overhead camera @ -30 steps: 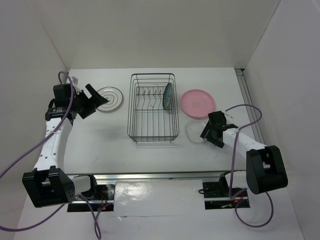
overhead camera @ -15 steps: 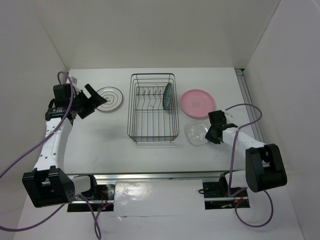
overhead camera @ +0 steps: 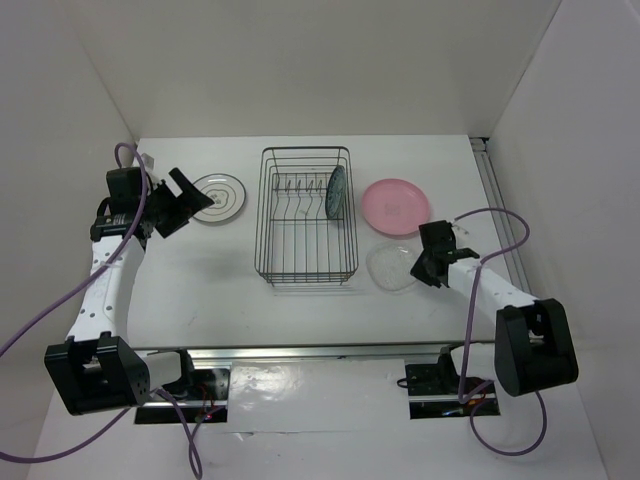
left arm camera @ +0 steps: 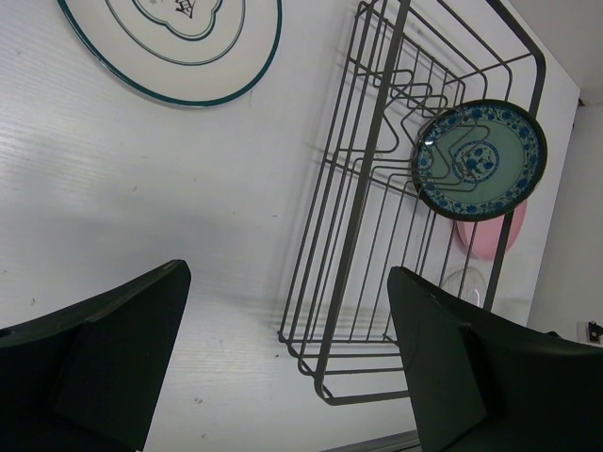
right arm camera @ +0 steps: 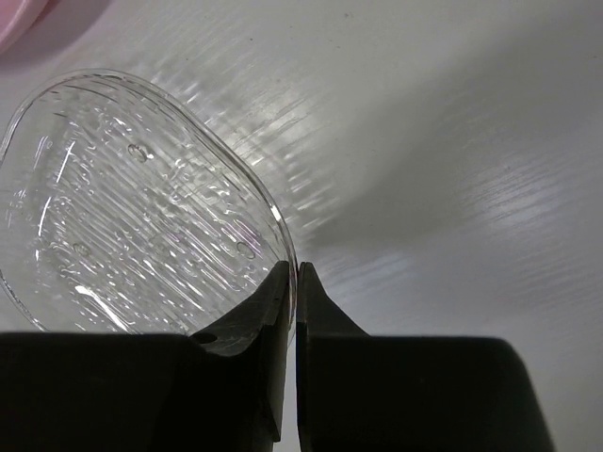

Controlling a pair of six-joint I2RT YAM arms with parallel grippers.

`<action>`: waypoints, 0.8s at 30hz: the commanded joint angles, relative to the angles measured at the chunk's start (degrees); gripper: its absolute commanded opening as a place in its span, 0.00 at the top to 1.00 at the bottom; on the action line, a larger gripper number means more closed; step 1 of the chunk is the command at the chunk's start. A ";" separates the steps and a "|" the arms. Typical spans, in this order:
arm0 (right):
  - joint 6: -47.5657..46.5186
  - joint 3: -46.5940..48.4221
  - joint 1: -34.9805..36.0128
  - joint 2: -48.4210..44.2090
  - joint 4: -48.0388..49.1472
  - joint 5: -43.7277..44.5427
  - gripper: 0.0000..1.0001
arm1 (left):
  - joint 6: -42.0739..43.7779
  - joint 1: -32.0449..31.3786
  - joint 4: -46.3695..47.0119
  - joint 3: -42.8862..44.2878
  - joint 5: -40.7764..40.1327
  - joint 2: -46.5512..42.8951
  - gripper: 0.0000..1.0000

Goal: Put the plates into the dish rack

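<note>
One teal plate (overhead camera: pixel 335 191) stands on edge lengthwise in the dish rack (overhead camera: pixel 300 240).

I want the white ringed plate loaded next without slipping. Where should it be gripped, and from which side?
Probably the left rim of the white plate, approached low from the left, where the left arm's jaws stand open beside it. It lies flat on the table, so only the rim offers a hold, one jaw above and one below. The dish rack crowds its right side.
</note>
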 commanded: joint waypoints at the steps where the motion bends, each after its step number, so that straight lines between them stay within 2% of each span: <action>1: 1.19 0.59 -0.31 -1.69 -4.63 3.80 1.00 | -0.38 0.24 1.05 1.07 0.24 -0.19 0.00; 5: 2.24 1.55 -0.31 -6.69 -6.65 6.27 1.00 | -0.38 0.24 1.05 1.07 0.24 -0.19 0.00; 14: 0.93 13.50 0.22 -14.78 -18.60 14.78 1.00 | -0.38 0.24 1.05 1.07 -0.29 -0.72 0.00; 20: -0.65 25.43 3.21 -13.74 -25.72 27.69 1.00 | -0.38 0.24 1.05 1.07 -0.82 -0.72 0.00; 24: -4.78 33.80 7.50 -11.46 -27.14 31.85 1.00 | 0.76 0.24 1.05 1.59 -0.20 1.29 0.00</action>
